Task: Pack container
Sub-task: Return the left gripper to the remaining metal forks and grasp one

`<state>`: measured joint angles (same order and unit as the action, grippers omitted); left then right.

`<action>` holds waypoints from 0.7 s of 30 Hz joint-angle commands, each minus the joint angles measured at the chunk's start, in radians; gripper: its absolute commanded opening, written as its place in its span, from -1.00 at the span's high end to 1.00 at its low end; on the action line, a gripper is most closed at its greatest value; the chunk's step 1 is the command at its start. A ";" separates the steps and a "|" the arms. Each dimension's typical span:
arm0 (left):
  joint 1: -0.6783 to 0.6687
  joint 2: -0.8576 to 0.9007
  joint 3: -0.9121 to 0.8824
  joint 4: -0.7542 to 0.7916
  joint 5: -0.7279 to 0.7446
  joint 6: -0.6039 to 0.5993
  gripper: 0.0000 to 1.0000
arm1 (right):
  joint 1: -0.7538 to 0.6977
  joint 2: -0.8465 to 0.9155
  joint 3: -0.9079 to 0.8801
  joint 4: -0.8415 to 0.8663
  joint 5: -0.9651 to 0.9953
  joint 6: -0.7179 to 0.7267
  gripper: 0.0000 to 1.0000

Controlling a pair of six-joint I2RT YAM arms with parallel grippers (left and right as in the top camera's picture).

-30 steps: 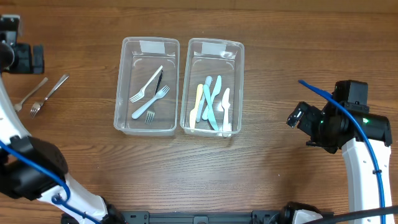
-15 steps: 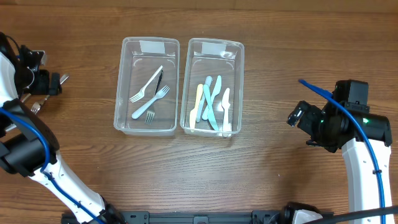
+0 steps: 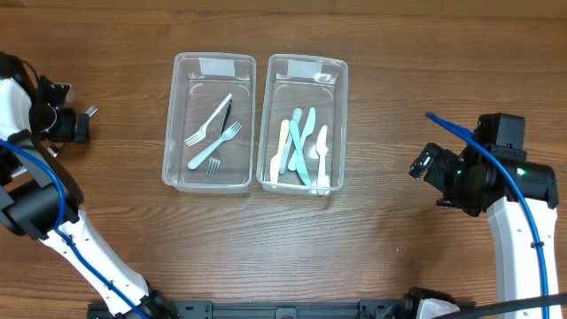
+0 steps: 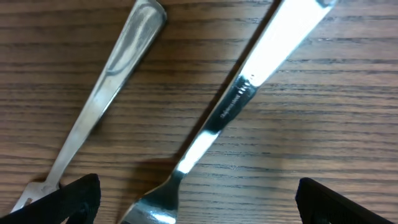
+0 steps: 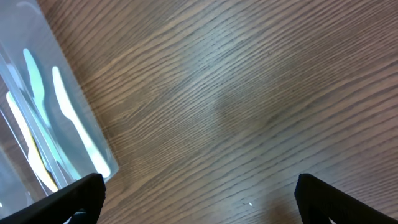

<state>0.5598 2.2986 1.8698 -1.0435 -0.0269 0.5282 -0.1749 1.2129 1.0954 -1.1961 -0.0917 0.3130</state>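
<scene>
Hanging low at the 9 o'clock edge of the desk [image 3: 372, 257], the left hand [image 3: 69, 124] had its fingers spread wide and gripped nothing. In its wrist view the left hand [image 4: 199, 202] showed only two dark fingertips [image 4: 68, 199] in the bottom corners. Two metal forks [image 4: 242, 93] lay on the wood between them. The forks lay side by side and apart, handles pointing to 1 o'clock and tines toward 7 o'clock. The brighter fork lay nearly midway between the fingertips. The duller fork [image 4: 102, 93] ran down to the fingertip at 8 o'clock. From overhead, a handle tip [image 3: 91, 111] showed past the hand, at 1 o'clock, and part of a fork's head at 7 o'clock.

At 12 o'clock on the desk stood two clear tubs, side by side and nearly touching. The left container [image 3: 213, 58] held a few pale plastic forks [image 3: 213, 142], lying crossed near its middle. The right container [image 3: 306, 60] held plastic knives [image 3: 301, 146] in yellow, blue and white, gathered toward its 6 o'clock end.

Over at 3 o'clock, well apart from the tubs, the right hand [image 3: 423, 166] was also wide open and empty. Its wrist view showed the right hand [image 5: 199, 202] over bare wood, with a corner of the right container [image 5: 93, 143] at 9 o'clock.
</scene>
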 commanded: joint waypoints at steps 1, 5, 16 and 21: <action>0.005 0.011 -0.034 0.014 -0.023 0.018 -1.00 | 0.005 0.001 0.004 0.006 0.012 -0.007 -1.00; 0.005 0.017 -0.079 0.035 -0.029 0.018 -1.00 | 0.005 0.001 0.004 0.006 0.012 -0.007 -1.00; 0.005 0.017 -0.083 0.011 0.011 -0.020 -0.36 | 0.005 0.001 0.004 0.006 0.012 -0.007 -1.00; 0.005 0.017 -0.083 -0.010 0.020 -0.020 0.49 | 0.005 0.001 0.004 0.006 0.012 -0.007 -1.00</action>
<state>0.5598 2.2986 1.8015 -1.0439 -0.0288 0.5106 -0.1749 1.2129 1.0954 -1.1961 -0.0887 0.3126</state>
